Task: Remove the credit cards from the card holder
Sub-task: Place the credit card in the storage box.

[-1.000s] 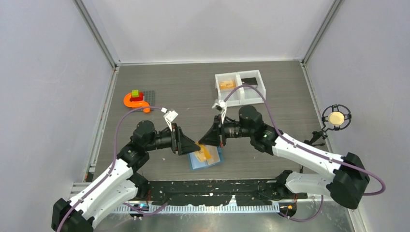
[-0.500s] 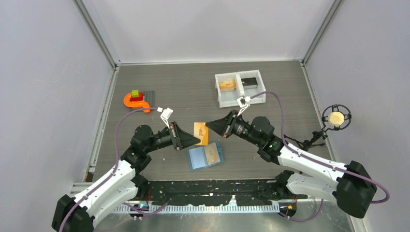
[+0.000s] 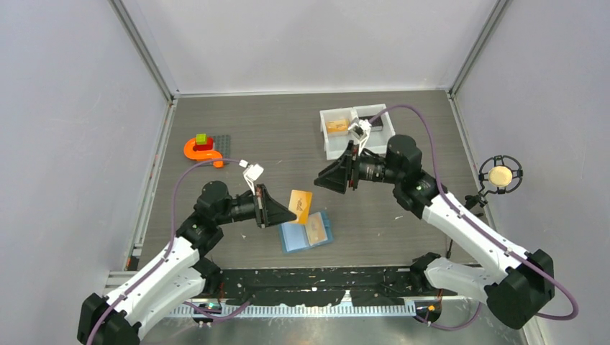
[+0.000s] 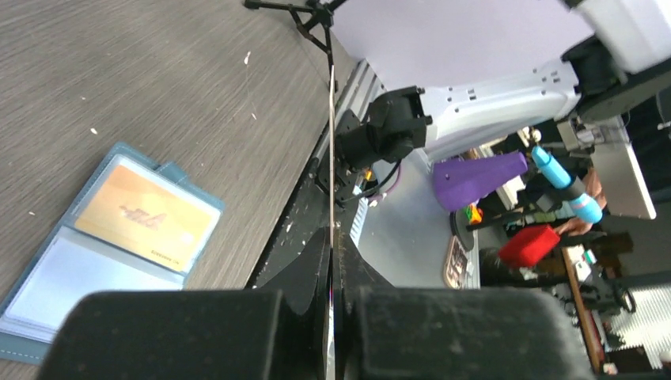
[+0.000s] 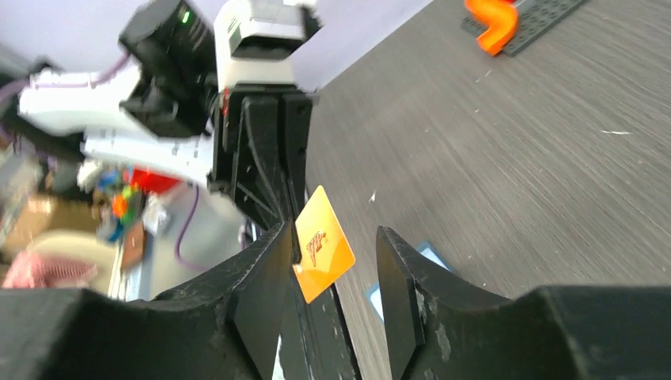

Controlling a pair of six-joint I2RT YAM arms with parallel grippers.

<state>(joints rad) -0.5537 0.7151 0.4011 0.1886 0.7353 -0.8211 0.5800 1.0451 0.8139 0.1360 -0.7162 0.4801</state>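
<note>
Left pincer [image 3: 290, 210] is clamped on an orange card [image 3: 301, 206], held well above the open holder [image 3: 306, 233] on the bench [image 3: 237, 122], whose second card [image 4: 146, 214] lies farther from it than the open, empty right pincer [image 3: 321, 179].

The tabletop [image 3: 273, 136] has a matt grey wood-grain finish. The card holder [image 3: 291, 238] looks like soft light-blue material with clear glossy pockets. The orange-yellow card [image 3: 301, 206] is smooth, thin plastic.
</note>
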